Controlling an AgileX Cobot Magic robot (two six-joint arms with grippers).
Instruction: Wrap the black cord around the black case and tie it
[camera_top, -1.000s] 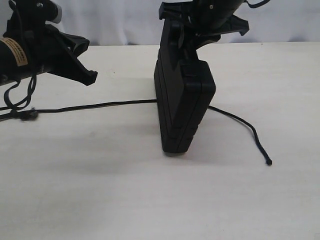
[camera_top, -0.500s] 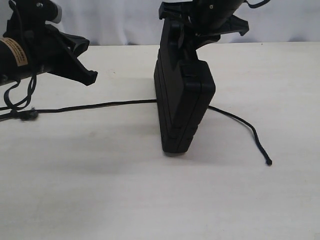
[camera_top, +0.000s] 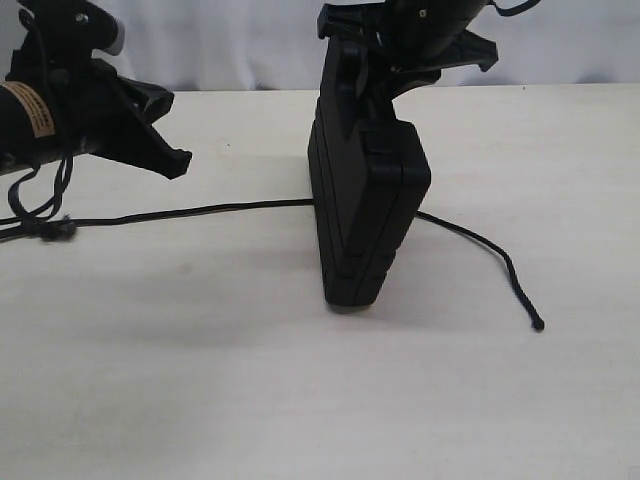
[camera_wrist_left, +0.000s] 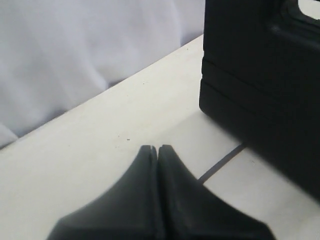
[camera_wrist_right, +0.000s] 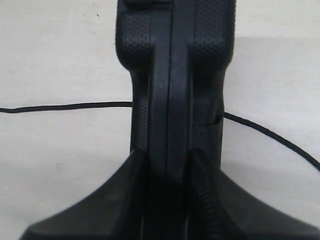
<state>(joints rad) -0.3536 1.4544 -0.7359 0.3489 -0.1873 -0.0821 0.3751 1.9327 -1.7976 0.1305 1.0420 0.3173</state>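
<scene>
right wrist view: claw clamps case

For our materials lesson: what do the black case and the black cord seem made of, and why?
The black case: likely moulded plastic, matte; pebbled texture, centre seam. The black cord: probably textile string; thin, limp, curving loosely, knotted tip.

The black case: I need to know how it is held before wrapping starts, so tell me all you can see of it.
The case is flat, rectangular, matte black plastic with rounded corners, a seam between its two halves and a pebbled texture on parts of its faces. It stands on end, about upright, its lower end seemingly on the table. The right gripper clamps its top end from both faces. The cord reaches it from either side; the stretch between is hidden.
</scene>
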